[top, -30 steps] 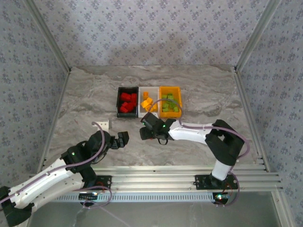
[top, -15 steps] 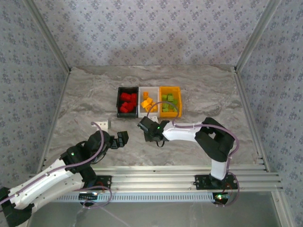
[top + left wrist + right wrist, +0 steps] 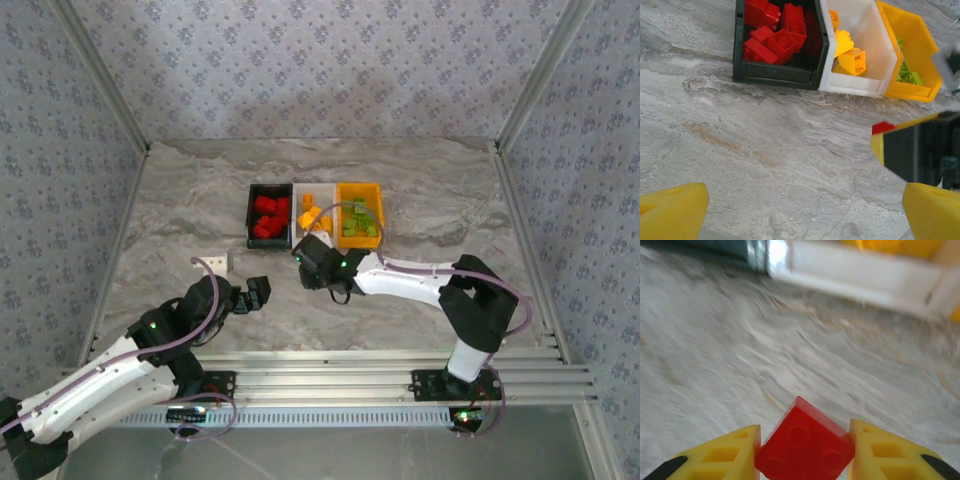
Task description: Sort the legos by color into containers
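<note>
Three small open bins stood touching in a row across the middle of a grey marbled table (image 3: 430,190): a black bin (image 3: 777,74) on the left, a white bin (image 3: 850,86) in the centre and an orange-yellow bin (image 3: 915,47) on the right. The black bin held a heap of red bricks (image 3: 782,37), at least five, though their overlap made an exact count impossible. The white bin held several orange-yellow bricks (image 3: 852,60), and the orange-yellow bin held several lime green bricks (image 3: 907,75), only two or three of which could be told apart. One more red brick (image 3: 802,437), studs facing the wrist camera, sat pinched between the two yellow fingers of the right gripper (image 3: 802,452), which was just on the near side of the row, about where the black and white bins met. The left gripper (image 3: 260,294) was further to the near left, well apart from the bins, with its two fingers spread wide and nothing between them.
</note>
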### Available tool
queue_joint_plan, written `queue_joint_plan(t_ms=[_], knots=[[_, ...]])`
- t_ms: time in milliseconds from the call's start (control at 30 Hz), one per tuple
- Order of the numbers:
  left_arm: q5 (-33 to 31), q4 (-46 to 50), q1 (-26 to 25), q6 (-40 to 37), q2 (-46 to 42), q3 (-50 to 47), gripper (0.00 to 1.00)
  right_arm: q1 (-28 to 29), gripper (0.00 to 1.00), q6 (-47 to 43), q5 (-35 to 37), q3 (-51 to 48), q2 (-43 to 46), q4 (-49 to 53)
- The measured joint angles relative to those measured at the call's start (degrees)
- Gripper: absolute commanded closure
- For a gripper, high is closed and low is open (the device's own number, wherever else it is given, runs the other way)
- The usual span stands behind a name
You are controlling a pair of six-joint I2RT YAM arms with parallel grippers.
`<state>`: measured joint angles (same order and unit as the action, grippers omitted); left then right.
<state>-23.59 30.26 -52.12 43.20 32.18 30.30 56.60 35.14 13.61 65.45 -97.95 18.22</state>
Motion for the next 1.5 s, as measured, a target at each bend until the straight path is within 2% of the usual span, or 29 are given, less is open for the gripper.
queue_joint_plan(t_ms=[167, 300, 333, 400, 433, 500, 600, 700, 900, 967, 1033, 1167, 1333, 1500], knots=[[0.09, -0.02, 0.00, 0.37, -0.02, -0.15, 0.01, -2.73, 0.65, -4.00, -2.60, 12.85, -4.81, -1.33], [0.44, -0.02, 0.00, 1.03, 0.04, -0.66, 0.01, -5.73, 0.62, -6.71, -4.98, 26.14, -14.16, -2.21], [0.48, 0.02, 0.00, 1.14, 0.07, -0.74, 0.01, -6.51, 0.57, -7.23, -5.70, 29.81, -17.18, -2.32], [0.63, 0.04, 0.00, 1.49, 0.07, -0.81, 0.01, -7.72, 0.35, -7.96, -6.54, 35.80, -22.23, -1.99], [0.66, 0.04, 0.00, 1.53, 0.07, -0.81, 0.01, -8.33, 0.31, -8.33, -7.08, 39.15, -25.03, -1.29], [0.66, 0.20, 0.00, 1.73, 0.07, -0.81, 0.01, -9.25, 0.28, -9.03, -7.85, 43.78, -28.79, -0.76], [0.63, 0.79, 0.00, 1.73, 0.07, -0.81, 0.01, -10.14, 0.26, -9.70, -8.28, 44.48, -29.42, -0.59], [0.57, 1.22, 0.00, 1.73, 0.09, -0.81, 0.01, -10.05, 0.24, -10.21, -8.20, 37.59, -24.11, -3.93], [-0.94, -0.44, 0.07, 1.40, 1.25, -0.87, 0.01, -9.11, 0.19, -9.62, -6.88, 11.06, 2.32, -11.32], [-1.38, -1.88, 0.11, 0.85, 2.05, -1.11, 0.01, -9.11, 0.13, -9.01, -5.77, 4.20, 11.13, -13.22], [-1.70, -3.98, 0.37, -0.02, 3.13, -1.62, 0.01, -9.11, 0.00, -7.43, -3.41, -2.97, 19.91, -14.60], [-2.45, -8.09, 1.25, -1.81, 6.19, -2.34, 0.01, -9.55, 0.00, -4.85, 2.69, -15.02, 30.58, -14.36], [-3.37, -14.56, 7.61, -4.26, 13.05, -2.43, 0.01, -11.54, 0.00, -0.90, 10.32, -27.06, 39.60, -8.79], [-6.95, -21.40, 17.18, -11.23, 20.85, -1.44, 0.01, -15.63, 0.00, 1.55, 13.35, -32.06, 49.68, -4.66]])
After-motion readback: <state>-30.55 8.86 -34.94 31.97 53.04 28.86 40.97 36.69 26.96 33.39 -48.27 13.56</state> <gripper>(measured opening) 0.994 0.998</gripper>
